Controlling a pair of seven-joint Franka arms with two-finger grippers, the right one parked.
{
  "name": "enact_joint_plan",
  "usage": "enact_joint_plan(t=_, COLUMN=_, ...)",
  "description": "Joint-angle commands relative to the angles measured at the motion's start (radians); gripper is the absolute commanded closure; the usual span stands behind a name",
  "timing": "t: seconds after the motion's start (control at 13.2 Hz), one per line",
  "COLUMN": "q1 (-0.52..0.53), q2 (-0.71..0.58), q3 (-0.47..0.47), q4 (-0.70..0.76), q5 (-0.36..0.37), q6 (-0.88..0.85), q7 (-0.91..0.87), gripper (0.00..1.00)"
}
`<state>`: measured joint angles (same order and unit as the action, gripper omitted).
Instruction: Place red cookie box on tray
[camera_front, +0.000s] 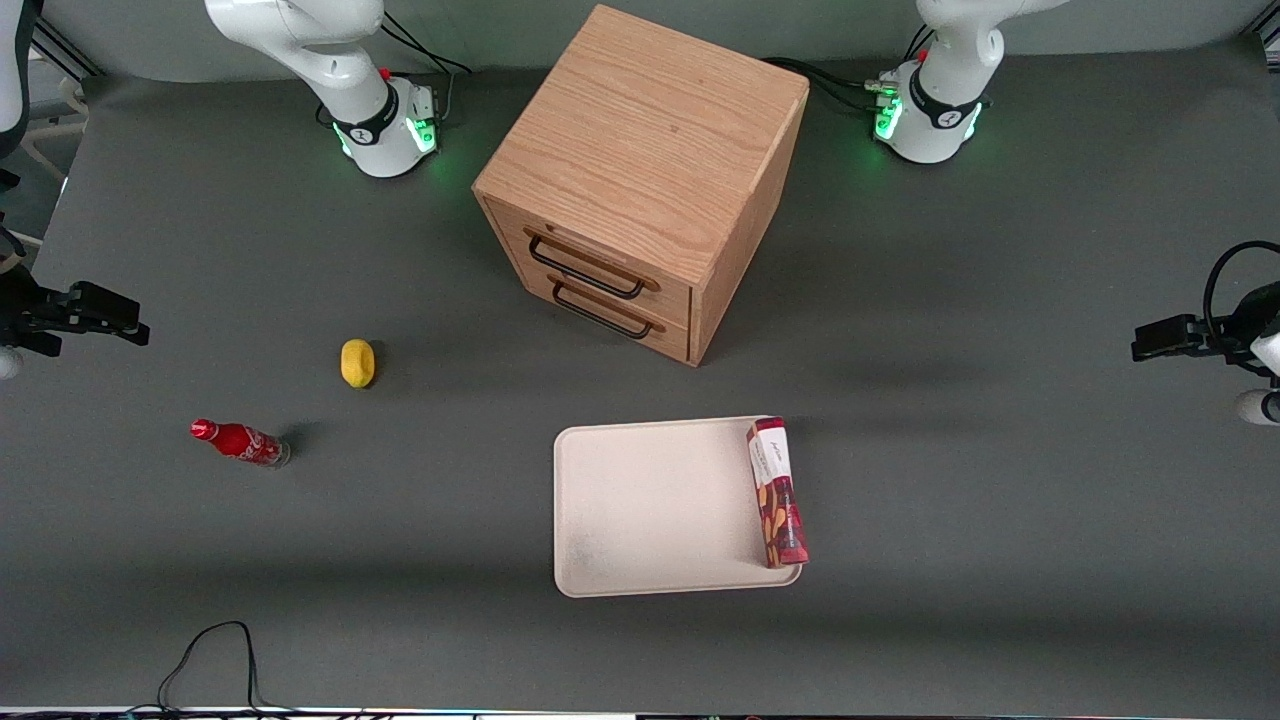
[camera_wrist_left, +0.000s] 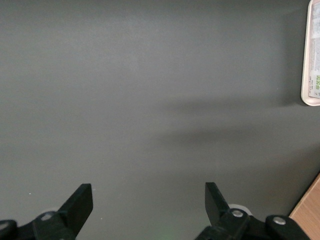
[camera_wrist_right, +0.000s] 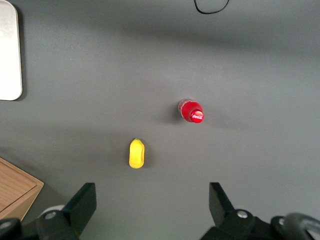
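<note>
On the cream tray (camera_front: 650, 510), along the edge toward the working arm's end of the worktop (camera_front: 1000, 480), lies the red cookie box (camera_front: 777, 492). It rests flat, its long side running with that edge and its white label end farther from the front camera than its cookie-picture end. From the tray's middle the box sits at about three o'clock in the front view.

Well apart from the tray, out at the working arm's end of the worktop, hangs the end effector (camera_front: 1160, 338). In the left wrist view the end effector (camera_wrist_left: 149, 200) has its two black fingers (camera_wrist_left: 80, 200) spread wide with nothing between them, only bare grey worktop (camera_wrist_left: 150, 100) below. A strip of the tray (camera_wrist_left: 306, 95) and the box's label (camera_wrist_left: 315, 65) show at the edge of that view.

At roughly twelve o'clock from the tray stands a wooden cabinet (camera_front: 640, 160) with two drawers and black handles. Toward the parked arm's end are a yellow lemon (camera_front: 357, 362) and a small red bottle (camera_front: 240, 442), the bottle nearer the front camera.
</note>
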<state>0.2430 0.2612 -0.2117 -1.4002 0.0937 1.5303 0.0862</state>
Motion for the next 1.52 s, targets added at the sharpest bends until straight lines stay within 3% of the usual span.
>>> enact_joint_plan(t=0.0, q1=0.012, q2=-0.062, q3=-0.003, q4=-0.048, q5=-0.005, q6=0.028, q7=0.009, gripper=0.00)
enact_joint_plan(t=0.38, q1=-0.001, q2=-0.111, q3=-0.011, q4=-0.049, q5=-0.014, q6=0.021, q7=-0.006, gripper=0.00)
enact_joint_plan(t=0.61, q1=-0.076, q2=-0.155, q3=0.009, q4=-0.081, q5=-0.015, q6=0.042, q7=-0.060, gripper=0.00)
enact_joint_plan(t=0.91, q1=-0.191, q2=-0.253, q3=0.116, q4=-0.199, q5=-0.023, q6=0.090, q7=-0.060, gripper=0.00)
enact_joint_plan(t=1.06, q1=-0.226, q2=-0.269, q3=0.179, q4=-0.214, q5=-0.078, q6=0.088, q7=-0.060, gripper=0.00)
enact_joint_plan(t=1.44, q1=-0.232, q2=-0.247, q3=0.189, q4=-0.152, q5=-0.100, q6=0.024, q7=-0.062, gripper=0.00)
